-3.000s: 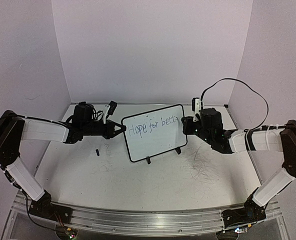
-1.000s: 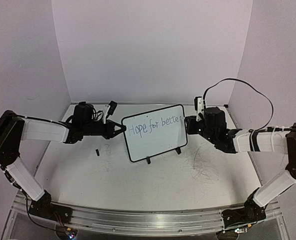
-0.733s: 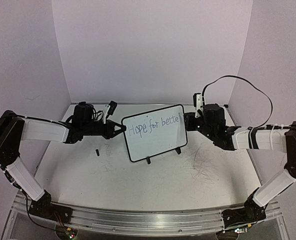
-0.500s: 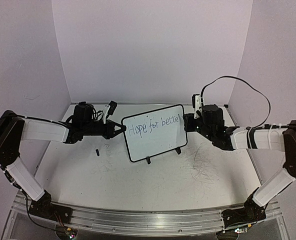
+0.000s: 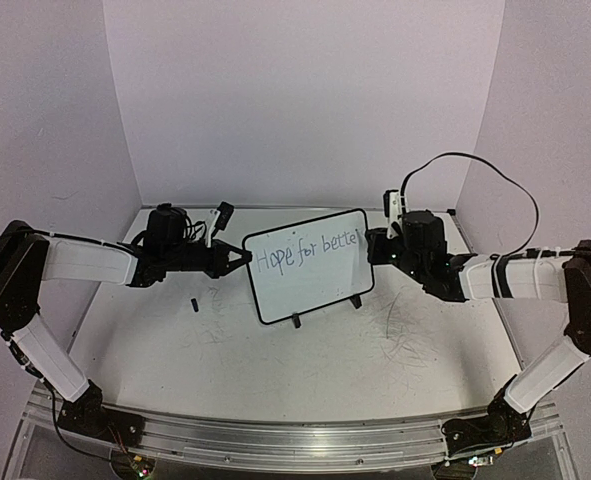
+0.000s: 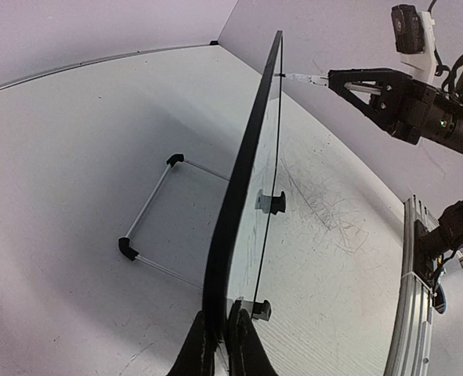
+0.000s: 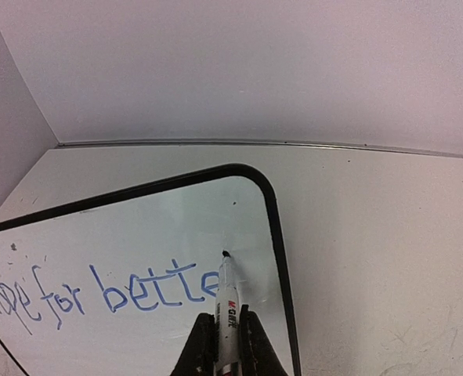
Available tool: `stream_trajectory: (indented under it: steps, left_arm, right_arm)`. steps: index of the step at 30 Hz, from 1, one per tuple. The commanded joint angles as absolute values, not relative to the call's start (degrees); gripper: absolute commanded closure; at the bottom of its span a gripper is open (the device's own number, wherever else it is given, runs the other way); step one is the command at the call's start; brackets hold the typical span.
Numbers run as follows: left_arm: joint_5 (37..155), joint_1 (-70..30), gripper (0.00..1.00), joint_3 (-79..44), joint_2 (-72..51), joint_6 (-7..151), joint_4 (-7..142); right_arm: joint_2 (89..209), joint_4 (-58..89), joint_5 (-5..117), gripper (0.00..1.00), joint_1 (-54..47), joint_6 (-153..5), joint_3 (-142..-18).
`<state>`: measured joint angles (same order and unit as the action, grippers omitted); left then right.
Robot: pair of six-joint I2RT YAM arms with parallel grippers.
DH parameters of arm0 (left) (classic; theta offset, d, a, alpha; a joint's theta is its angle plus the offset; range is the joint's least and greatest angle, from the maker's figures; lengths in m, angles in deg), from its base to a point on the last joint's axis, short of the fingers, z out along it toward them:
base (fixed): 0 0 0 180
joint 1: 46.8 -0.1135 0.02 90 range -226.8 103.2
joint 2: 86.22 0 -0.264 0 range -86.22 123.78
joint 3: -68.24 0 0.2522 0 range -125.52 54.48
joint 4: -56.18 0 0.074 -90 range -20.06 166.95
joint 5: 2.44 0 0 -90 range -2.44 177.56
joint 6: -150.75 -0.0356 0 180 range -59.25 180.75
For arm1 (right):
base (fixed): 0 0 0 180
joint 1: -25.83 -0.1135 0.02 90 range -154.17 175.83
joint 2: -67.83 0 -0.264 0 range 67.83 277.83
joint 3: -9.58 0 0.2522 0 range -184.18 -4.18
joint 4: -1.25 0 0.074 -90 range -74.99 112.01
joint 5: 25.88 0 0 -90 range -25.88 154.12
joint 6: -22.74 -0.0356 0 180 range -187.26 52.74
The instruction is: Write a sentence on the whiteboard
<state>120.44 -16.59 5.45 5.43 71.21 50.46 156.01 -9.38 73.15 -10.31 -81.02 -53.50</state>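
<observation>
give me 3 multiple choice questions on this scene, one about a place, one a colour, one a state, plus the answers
1. Where is the marker's tip?
A. at the board's top left corner
B. at the whiteboard's right end, just past "bette"
C. at the board's lower left corner

2. What colour is the writing?
A. red
B. blue
C. green

3. The left arm's jaws are:
A. wide open
B. shut on the marker
C. shut on the whiteboard's edge

Answers:
1 B, the right wrist view shows the tip beside the last letter.
2 B, the letters are blue.
3 C, the left wrist view shows them pinching the frame.
</observation>
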Motion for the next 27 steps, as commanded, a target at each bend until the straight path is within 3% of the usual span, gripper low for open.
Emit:
stream_trajectory:
  steps: [1,27]
  left_arm:
    - [117.3,-16.8,1.0,4.6,5.3,67.6,53.3]
    - [117.3,-16.8,1.0,4.7,5.3,67.7,53.5]
  right_arm:
    - [156.2,-10.3,74.1,1.0,-10.1,-82.4,-51.6]
    - [155.8,-10.4,71.7,1.0,-10.1,-84.3,-49.8]
